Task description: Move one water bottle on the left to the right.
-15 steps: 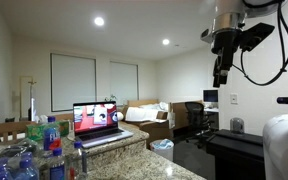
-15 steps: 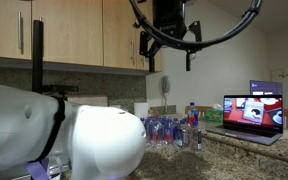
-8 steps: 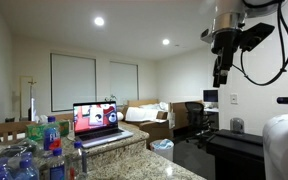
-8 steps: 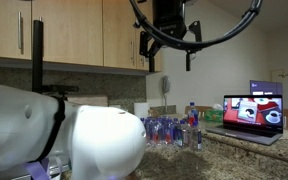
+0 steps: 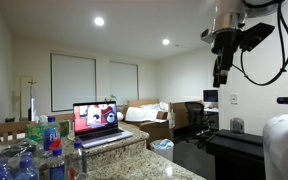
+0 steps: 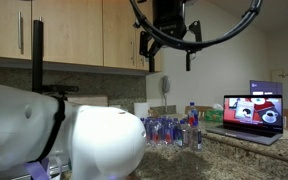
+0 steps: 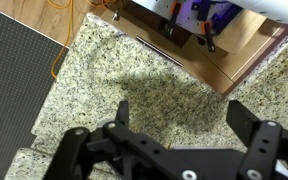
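- Speckled granite makes up the counter (image 7: 134,70), which fills part of the wrist view and lies bare under the tool.
- The gripper (image 7: 179,118) has its two dark fingers (image 7: 119,115) spread wide, with nothing between them.
- In an exterior view the gripper (image 5: 221,78) hangs high in the room, well above the laptop (image 5: 97,120) and well apart from everything on the counter.
- The laptop stands open on the counter with its screen lit.
- A pack of small clear bottles (image 6: 166,130) stands upright just beside the laptop, off one side edge of its keyboard, and the bottles touch or nearly touch one another.
- The water bottle (image 6: 156,130) is one of this pack. It is clear plastic with a blue label band and nearly as tall as the laptop screen.
- The task appears not yet begun, though one bottle stands apart from the pack.
- The bottle will probably be light to moderate in weight. The frames are too small to show how full it is.
- Its thin plastic wall would likely dent under a hard squeeze, and the smooth surface may slip.
- The best hold is judged to be across the body at or just above the label band, where the wall is straight.
- A bottle at the pack's outer edge, away from the laptop, would leave the fingers room without knocking its neighbours.
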Controlling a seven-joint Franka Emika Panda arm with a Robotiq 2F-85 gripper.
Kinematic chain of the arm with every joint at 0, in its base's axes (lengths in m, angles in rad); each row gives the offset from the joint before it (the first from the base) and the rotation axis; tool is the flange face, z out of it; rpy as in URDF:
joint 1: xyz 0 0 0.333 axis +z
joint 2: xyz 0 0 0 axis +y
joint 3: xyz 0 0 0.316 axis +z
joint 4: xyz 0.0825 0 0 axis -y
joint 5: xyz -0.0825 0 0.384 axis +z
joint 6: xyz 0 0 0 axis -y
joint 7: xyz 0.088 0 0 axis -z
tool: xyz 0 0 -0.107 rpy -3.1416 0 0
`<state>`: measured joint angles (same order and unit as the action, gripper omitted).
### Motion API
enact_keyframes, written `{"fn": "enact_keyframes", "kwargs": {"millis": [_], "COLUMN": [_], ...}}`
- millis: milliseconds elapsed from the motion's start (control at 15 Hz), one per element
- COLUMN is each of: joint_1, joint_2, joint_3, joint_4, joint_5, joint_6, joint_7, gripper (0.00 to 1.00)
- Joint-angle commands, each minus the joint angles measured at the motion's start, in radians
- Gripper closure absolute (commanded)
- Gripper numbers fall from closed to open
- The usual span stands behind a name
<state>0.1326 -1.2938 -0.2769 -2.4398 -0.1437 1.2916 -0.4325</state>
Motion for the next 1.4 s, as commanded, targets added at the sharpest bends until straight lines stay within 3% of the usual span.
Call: {"fn": "enact_keyframes", "kwargs": {"millis": [0,600,1333], "joint_1": [0.019,0.071,0.067], "joint_2": [0.001,0.020,0.002], "joint_3": [-0.004,-0.019,-0.021], "joint_4": [0.006,0.036,0.020], "joint_5": [-0.016,-0.026,0.000], "joint_6": [-0.011,-0.129,-0.107], "joint_7": [-0.023,-0.080,-0.042], "gripper": [0.00,0.00,0.00]}}
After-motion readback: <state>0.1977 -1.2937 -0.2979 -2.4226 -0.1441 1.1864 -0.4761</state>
